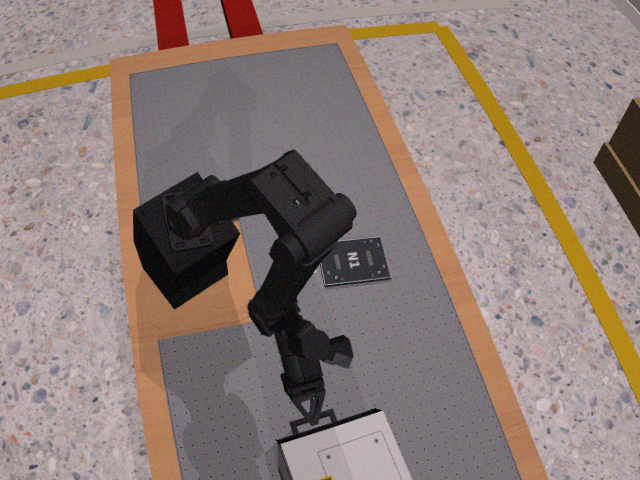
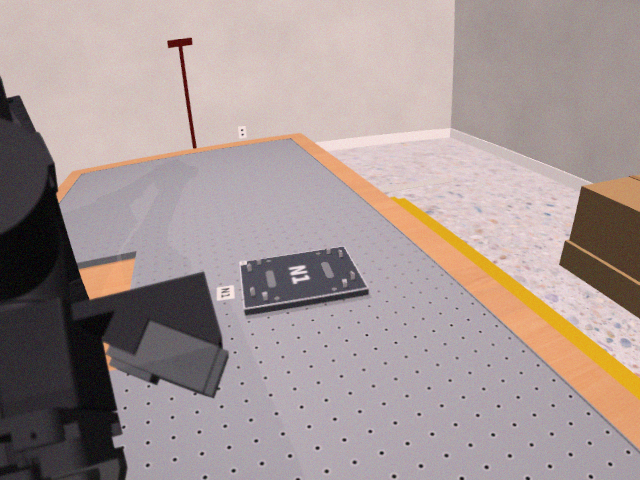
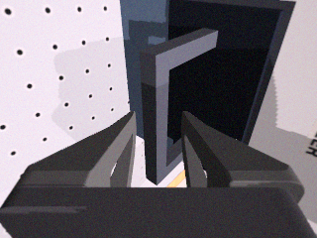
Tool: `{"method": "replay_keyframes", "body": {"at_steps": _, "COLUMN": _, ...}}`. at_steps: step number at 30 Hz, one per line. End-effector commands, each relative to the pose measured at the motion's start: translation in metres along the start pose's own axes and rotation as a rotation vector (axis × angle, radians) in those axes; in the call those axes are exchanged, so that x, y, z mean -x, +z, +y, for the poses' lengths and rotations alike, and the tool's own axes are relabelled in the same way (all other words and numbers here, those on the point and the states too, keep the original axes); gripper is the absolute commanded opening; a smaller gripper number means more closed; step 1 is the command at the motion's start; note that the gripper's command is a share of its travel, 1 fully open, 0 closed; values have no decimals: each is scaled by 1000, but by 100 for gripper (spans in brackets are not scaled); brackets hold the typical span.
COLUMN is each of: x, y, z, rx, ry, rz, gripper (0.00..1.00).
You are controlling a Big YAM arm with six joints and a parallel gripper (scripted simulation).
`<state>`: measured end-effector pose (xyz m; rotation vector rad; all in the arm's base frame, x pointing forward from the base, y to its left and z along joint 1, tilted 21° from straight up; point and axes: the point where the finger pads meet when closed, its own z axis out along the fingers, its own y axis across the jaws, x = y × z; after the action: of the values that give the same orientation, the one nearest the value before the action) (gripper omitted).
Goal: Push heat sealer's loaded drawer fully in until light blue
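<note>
The heat sealer (image 1: 361, 439) stands at the bottom edge of the top view, a white-topped box cut off by the frame. Its dark drawer front (image 3: 223, 99) (image 1: 329, 413) fills the wrist view's upper right and bears a grey bracket handle (image 3: 161, 94). My gripper (image 3: 158, 119) (image 1: 312, 421) is part-way open at the handle. The handle's long bar stands between the two fingertips, with a gap on both sides in the wrist view. The sealer's light, the seal sheet, the plate and the sealing frame are not visible. How far in the drawer sits cannot be told.
A dark flat fixture plate marked N1 (image 1: 355, 260) (image 2: 305, 279) lies on the perforated table top (image 1: 413, 361) (image 2: 413, 361), beside the arm. The arm's black base (image 1: 180, 258) stands at the table's left edge. Brown boxes (image 2: 610, 227) stand on the floor at the right.
</note>
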<state>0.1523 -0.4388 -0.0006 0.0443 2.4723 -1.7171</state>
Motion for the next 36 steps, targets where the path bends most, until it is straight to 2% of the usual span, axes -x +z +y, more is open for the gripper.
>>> {"method": "replay_keyframes", "body": {"at_steps": 1, "x": 3, "y": -7, "z": 5, "rx": 3, "ry": 8, "rz": -8, "gripper": 30}}
{"method": "replay_keyframes", "body": {"at_steps": 3, "x": 6, "y": -11, "z": -7, "rx": -24, "ry": 18, "rz": -16, "gripper": 30}}
{"method": "replay_keyframes", "body": {"at_steps": 15, "x": 5, "y": -28, "z": -5, "rx": -18, "ry": 16, "rz": -14, "gripper": 30}}
{"method": "replay_keyframes", "body": {"at_steps": 16, "x": 3, "y": -28, "z": 4, "rx": 1, "ry": 9, "rz": -9, "gripper": 30}}
{"method": "replay_keyframes", "body": {"at_steps": 18, "x": 5, "y": -33, "z": -6, "rx": -20, "ry": 17, "rz": -15, "gripper": 30}}
{"method": "replay_keyframes", "body": {"at_steps": 32, "x": 4, "y": -53, "z": -4, "rx": -15, "ry": 16, "rz": -13, "gripper": 30}}
{"method": "replay_keyframes", "body": {"at_steps": 33, "x": 3, "y": -53, "z": 2, "rx": -1, "ry": 10, "rz": -10, "gripper": 30}}
{"method": "replay_keyframes", "body": {"at_steps": 36, "x": 4, "y": -59, "z": -2, "rx": -9, "ry": 13, "rz": -12, "gripper": 30}}
